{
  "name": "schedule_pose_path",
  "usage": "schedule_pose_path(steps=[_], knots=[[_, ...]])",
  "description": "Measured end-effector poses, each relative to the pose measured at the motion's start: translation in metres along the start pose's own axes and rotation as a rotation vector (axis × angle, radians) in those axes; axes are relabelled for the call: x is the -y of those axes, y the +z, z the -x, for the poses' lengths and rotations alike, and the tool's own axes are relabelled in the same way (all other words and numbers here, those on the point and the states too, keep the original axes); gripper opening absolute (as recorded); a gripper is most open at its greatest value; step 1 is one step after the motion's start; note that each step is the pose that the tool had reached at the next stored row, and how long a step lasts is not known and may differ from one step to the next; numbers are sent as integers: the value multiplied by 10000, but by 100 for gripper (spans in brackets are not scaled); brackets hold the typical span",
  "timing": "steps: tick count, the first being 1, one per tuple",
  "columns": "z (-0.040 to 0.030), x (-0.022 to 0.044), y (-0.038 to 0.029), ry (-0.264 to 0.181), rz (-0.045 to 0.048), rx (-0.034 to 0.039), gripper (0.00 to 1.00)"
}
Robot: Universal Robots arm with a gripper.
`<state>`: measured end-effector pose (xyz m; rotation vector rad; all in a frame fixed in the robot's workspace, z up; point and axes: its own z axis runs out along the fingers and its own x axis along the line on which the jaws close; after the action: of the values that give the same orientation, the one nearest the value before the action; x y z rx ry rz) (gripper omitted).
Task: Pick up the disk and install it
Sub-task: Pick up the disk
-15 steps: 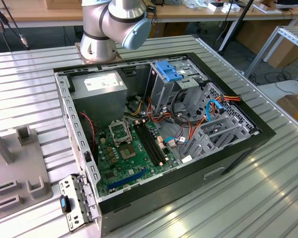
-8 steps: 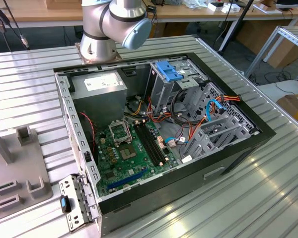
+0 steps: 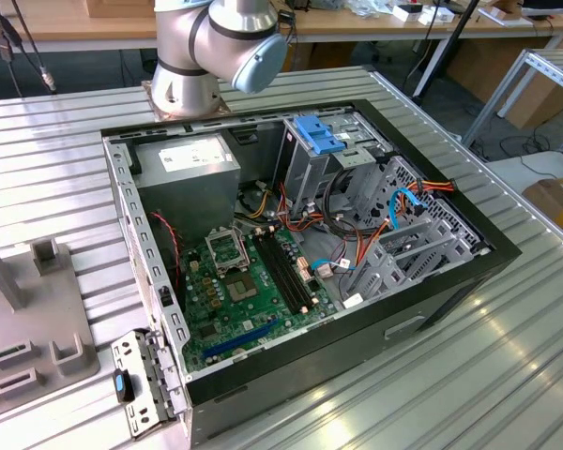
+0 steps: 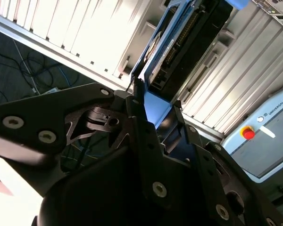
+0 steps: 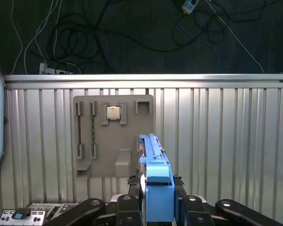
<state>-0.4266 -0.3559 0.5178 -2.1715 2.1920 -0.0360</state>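
The disk (image 5: 154, 175) sits between the fingers of the gripper (image 5: 156, 189), standing out from the fingertips edge-on over the ribbed table (image 5: 226, 141). In the first wrist view, a grey fixture plate (image 5: 101, 155) lies on the table beyond it. In the second wrist view the disk (image 4: 181, 49) shows a dark body with a blue rail along one edge. The gripper (image 4: 155, 101) is clamped on the disk's blue end, one finger (image 4: 137, 101) pressing each side.

gripper (image 4: 155, 101) clamping disk (image 4: 181, 47), ribbed table (image 4: 85, 28) behind
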Motion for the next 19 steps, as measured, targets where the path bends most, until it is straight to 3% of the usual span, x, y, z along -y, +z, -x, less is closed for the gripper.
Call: schedule_pose_path(steps=[1, 3, 5, 8, 13, 15, 17, 19], knots=[[1, 30, 1, 2, 2, -1, 37], [2, 154, 8, 2, 1, 0, 37], [4, 321, 18, 2, 0, 0, 37], [5, 522, 29, 2, 1, 0, 37], [7, 665, 37, 2, 0, 0, 37], [8, 793, 44, 2, 1, -1, 37], [8, 852, 47, 2, 2, -1, 37], [9, 977, 54, 1, 1, -1, 37]])
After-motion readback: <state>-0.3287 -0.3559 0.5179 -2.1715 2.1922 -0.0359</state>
